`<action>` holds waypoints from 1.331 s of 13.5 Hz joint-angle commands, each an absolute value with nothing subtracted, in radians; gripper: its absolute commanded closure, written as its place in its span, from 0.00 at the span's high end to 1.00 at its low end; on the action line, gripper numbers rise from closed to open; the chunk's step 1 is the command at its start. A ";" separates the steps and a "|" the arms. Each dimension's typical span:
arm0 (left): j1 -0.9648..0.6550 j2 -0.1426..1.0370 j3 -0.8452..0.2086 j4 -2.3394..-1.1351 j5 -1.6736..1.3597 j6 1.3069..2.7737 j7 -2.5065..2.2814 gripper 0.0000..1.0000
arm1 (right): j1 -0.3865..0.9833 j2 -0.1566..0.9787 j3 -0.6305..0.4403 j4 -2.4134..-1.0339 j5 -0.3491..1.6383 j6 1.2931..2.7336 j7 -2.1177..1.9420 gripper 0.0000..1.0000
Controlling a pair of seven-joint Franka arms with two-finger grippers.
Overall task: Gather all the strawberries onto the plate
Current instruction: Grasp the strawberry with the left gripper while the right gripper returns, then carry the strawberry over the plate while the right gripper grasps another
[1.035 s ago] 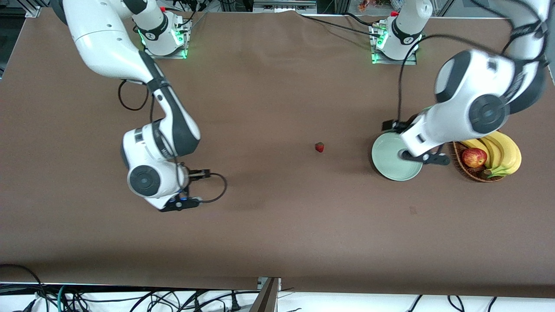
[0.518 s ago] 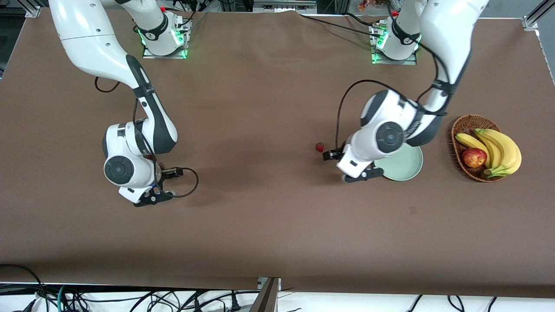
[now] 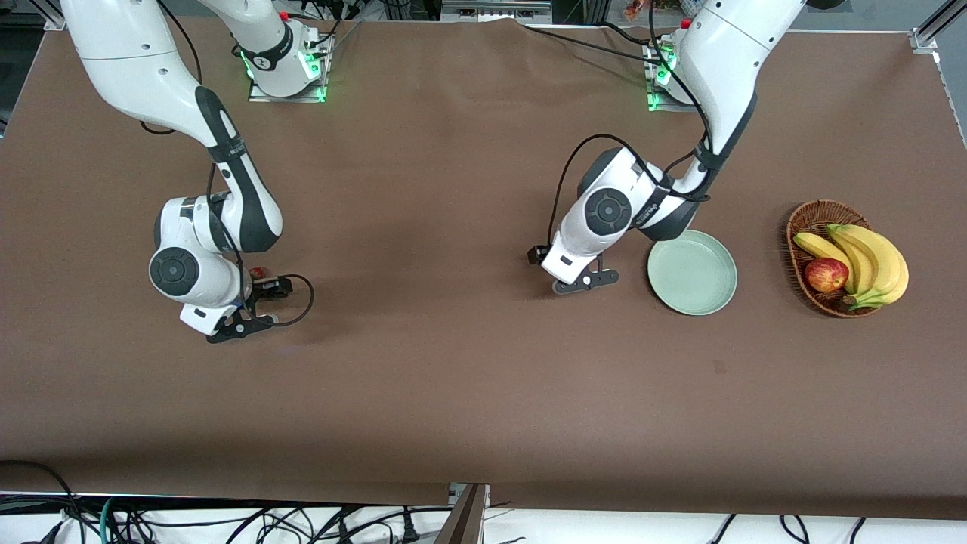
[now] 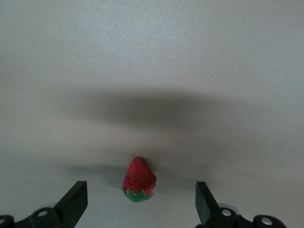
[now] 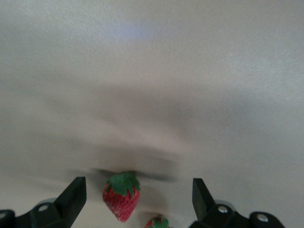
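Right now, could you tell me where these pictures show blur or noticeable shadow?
Right wrist view: the table is smeared with motion blur, and the strawberry between the right gripper's open fingers looks soft. Left wrist view: sharper, a broad dark shadow crosses the table above the strawberry. Front view: crisp, with soft shadows under both arms.

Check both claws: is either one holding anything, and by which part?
Nothing is held. The left claw stands open around a strawberry lying on the table. The right claw is open over two other berries, one only partly visible.
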State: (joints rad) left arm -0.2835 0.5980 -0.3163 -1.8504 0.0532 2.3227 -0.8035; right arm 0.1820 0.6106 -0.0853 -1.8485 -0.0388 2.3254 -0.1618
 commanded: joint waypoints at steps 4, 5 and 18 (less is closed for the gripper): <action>-0.302 0.623 -0.307 -1.867 0.133 2.364 -0.825 0.97 | 0.181 0.569 -0.074 -1.921 -0.017 2.370 -0.173 0.61; -0.302 0.635 -0.307 -1.867 0.141 2.381 -0.827 0.92 | 0.181 0.568 -0.072 -1.921 -0.017 2.367 -0.172 0.43; -0.206 0.500 -0.302 -1.804 0.143 2.071 -0.698 0.13 | 0.288 0.566 0.205 -1.824 -0.018 2.344 0.502 0.00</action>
State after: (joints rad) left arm -0.2552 0.5608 -0.3013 -1.8061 0.1177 2.1726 -0.7736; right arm 0.2299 0.5503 0.1904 -1.8544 -0.0276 2.3450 0.3451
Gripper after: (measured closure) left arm 0.683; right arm 0.678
